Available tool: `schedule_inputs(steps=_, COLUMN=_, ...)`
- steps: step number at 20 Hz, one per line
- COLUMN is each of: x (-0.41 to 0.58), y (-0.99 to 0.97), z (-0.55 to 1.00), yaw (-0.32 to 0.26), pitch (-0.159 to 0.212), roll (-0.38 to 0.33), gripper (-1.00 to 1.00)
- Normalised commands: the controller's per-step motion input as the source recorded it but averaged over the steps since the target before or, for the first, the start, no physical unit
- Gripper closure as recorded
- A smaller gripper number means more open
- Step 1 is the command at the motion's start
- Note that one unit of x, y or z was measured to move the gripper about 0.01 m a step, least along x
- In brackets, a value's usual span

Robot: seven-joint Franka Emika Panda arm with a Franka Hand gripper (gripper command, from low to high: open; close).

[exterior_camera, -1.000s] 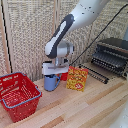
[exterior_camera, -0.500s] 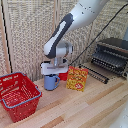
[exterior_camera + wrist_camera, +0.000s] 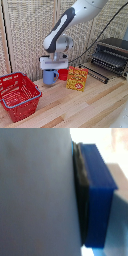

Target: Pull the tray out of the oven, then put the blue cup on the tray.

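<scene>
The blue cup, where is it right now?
In the exterior view, the blue cup sits left of centre under the gripper, between the red basket and the yellow packet.

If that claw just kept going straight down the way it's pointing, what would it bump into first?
The claw points straight down and sits right on the blue cup, but the cup would move down with it, so the wooden table under it comes first. It already grips the cup.
</scene>
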Motion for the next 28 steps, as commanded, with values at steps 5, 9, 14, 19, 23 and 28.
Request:
schedule_inputs(steps=5, x=0.181, y=-0.08, z=0.97, yaw=-0.195, pitch=0.060, roll=0.017, gripper=1.00)
schedule_inputs(steps=9, x=0.214, y=-0.34, z=0.92, yaw=-0.219, pitch=0.098, roll=0.008, gripper=1.00)
schedule_inputs(steps=14, x=0.139, y=-0.30, z=0.62, yaw=-0.304, pitch=0.075, roll=0.000, gripper=1.00)
schedule_inputs(steps=19, x=0.050, y=-0.58, z=0.29, yaw=-0.224, pitch=0.031, roll=0.000, gripper=1.00)
schedule_inputs(steps=23, x=0.075, y=-0.86, z=0.16, yaw=-0.109, pitch=0.009, roll=-0.035, gripper=1.00)
schedule_inputs(steps=28, x=0.011, y=-0.97, z=0.13, yaw=-0.045, pitch=0.033, roll=-0.090, gripper=1.00)
